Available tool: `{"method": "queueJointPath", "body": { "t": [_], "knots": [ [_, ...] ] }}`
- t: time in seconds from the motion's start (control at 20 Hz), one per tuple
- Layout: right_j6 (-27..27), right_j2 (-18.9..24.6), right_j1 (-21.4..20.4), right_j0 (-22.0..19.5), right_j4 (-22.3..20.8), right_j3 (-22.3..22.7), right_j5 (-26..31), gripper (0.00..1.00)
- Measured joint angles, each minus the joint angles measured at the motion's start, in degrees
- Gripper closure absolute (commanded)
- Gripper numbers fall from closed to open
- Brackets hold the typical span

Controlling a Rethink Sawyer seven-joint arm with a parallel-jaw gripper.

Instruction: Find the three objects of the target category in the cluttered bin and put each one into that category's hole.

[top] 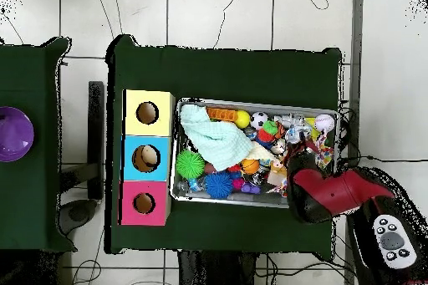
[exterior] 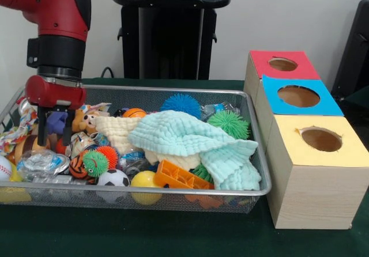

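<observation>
Even, fairly bright indoor light from above. Soft shadows lie under the bin [exterior: 253, 147] and beside the boxes [exterior: 311, 170] at the table's right edge. Front view is slightly soft; no strong glare.

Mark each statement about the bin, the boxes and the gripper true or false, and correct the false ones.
1. The blue hole lies between the red hole and the yellow hole. True.
2. The gripper is over the boxes. False: it hangs inside the bin, at the end farthest from them.
3. A pale green cloth lies on top of the clutter. True.
4. The bin holds only balls. False: it also holds the cloth, an orange plastic piece and a clear plastic lump.
</observation>
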Motion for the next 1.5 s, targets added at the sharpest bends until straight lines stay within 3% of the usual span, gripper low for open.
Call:
{"method": "queueJointPath", "body": {
  "t": [0.3,1.35,1.5],
  "knots": [
    [0.0,-3.3,0.0,2.4,1.0,0.0,-2.3,0.0],
    [0.0,-4.3,0.0,1.8,1.2,0.0,-2.4,0.0],
    [0.0,-6.2,0.1,2.5,2.8,0.0,-2.4,0.0]
  ]
}}
